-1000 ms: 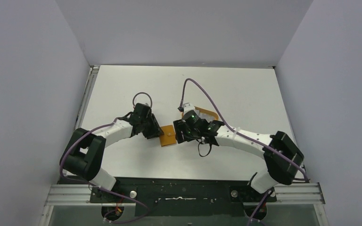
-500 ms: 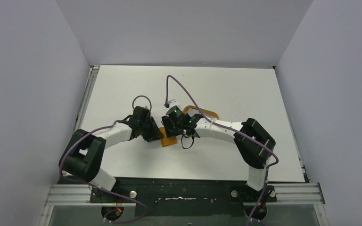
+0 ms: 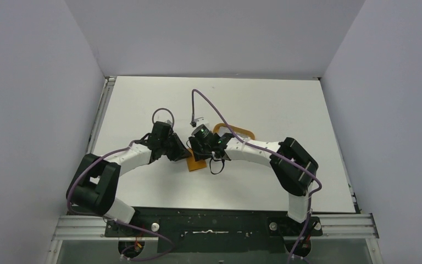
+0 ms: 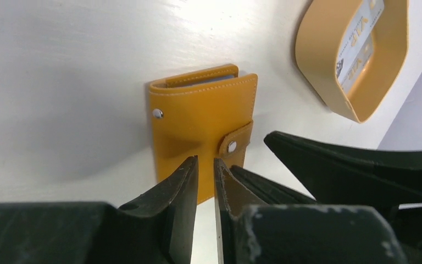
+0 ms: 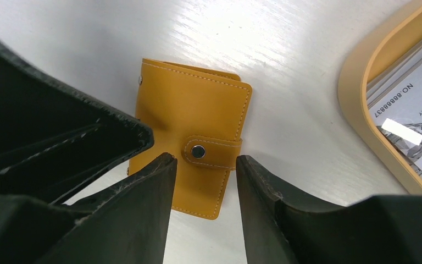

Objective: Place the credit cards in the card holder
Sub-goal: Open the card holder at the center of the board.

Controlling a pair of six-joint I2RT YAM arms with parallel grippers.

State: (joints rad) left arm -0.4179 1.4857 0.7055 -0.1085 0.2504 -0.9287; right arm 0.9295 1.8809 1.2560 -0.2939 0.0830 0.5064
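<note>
The orange-brown card holder point(image 3: 196, 163) lies folded on the white table, its snap tab point(image 5: 198, 151) fastened. My left gripper point(image 4: 204, 160) hangs over its near edge, jaws only a narrow gap apart with nothing between them. From the other side my right gripper point(image 5: 204, 158) stands open, its two fingers either side of the snap tab, just above the holder point(image 5: 192, 110). The two grippers nearly meet over the holder point(image 4: 198, 121). Pale printed credit cards point(image 5: 412, 110) lie in the tan tray point(image 5: 357, 110) beside it; the cards point(image 4: 357, 44) also show in the left wrist view.
The oval tan-rimmed tray point(image 3: 236, 131) sits just behind and right of the holder, close to the right arm. A purple cable loops above the right wrist point(image 3: 198, 99). Grey walls close in the table on three sides.
The right arm has swung left from beside the tray to over the holder. Both grippers' jaws have narrowed. The left gripper has turned slightly; the holder has not moved.
</note>
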